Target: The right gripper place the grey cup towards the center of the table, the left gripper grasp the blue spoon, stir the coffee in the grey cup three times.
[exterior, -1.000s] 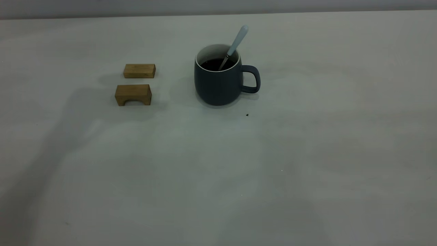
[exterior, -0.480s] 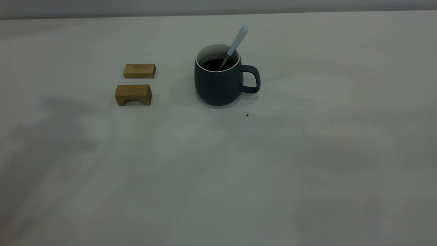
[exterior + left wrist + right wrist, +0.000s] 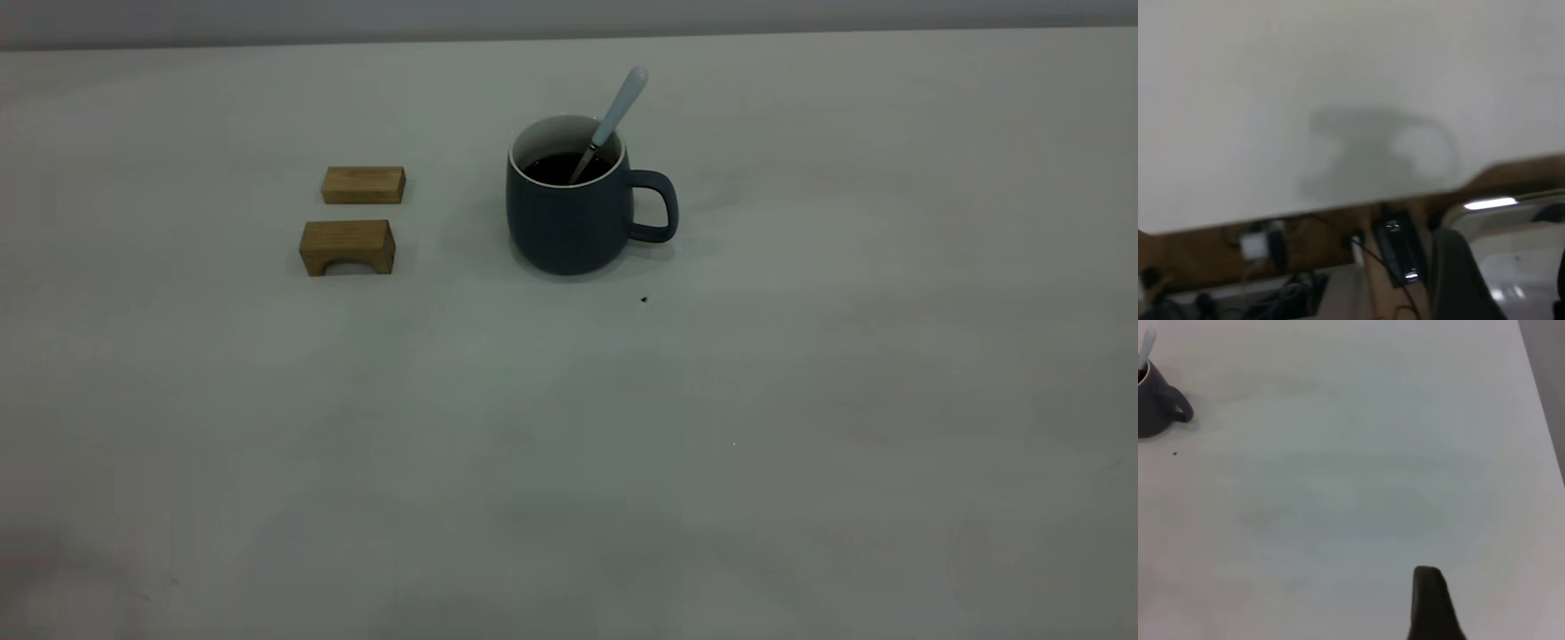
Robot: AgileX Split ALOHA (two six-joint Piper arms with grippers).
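The grey cup (image 3: 567, 218) stands upright on the table (image 3: 622, 444), its handle pointing toward the right side, and is also seen far off in the right wrist view (image 3: 1153, 407). Dark coffee (image 3: 560, 166) fills it. The blue spoon (image 3: 621, 105) leans in the cup, bowl in the coffee and pale handle sticking up over the rim. Neither gripper appears in the exterior view. My left gripper (image 3: 1511, 290) hangs open and empty beyond the table's edge. A dark part of my right gripper (image 3: 1430, 603) shows above bare table, far from the cup.
Two tan wooden blocks lie left of the cup: a flat one (image 3: 363, 185) and an arched one (image 3: 347, 246). A tiny dark speck (image 3: 644, 300) sits in front of the cup. The left wrist view shows the table's edge (image 3: 1338, 203) with cables and gear below.
The arm shadow on the table's left side has slid away toward the front left corner and faded. Cup, spoon and blocks have not moved.
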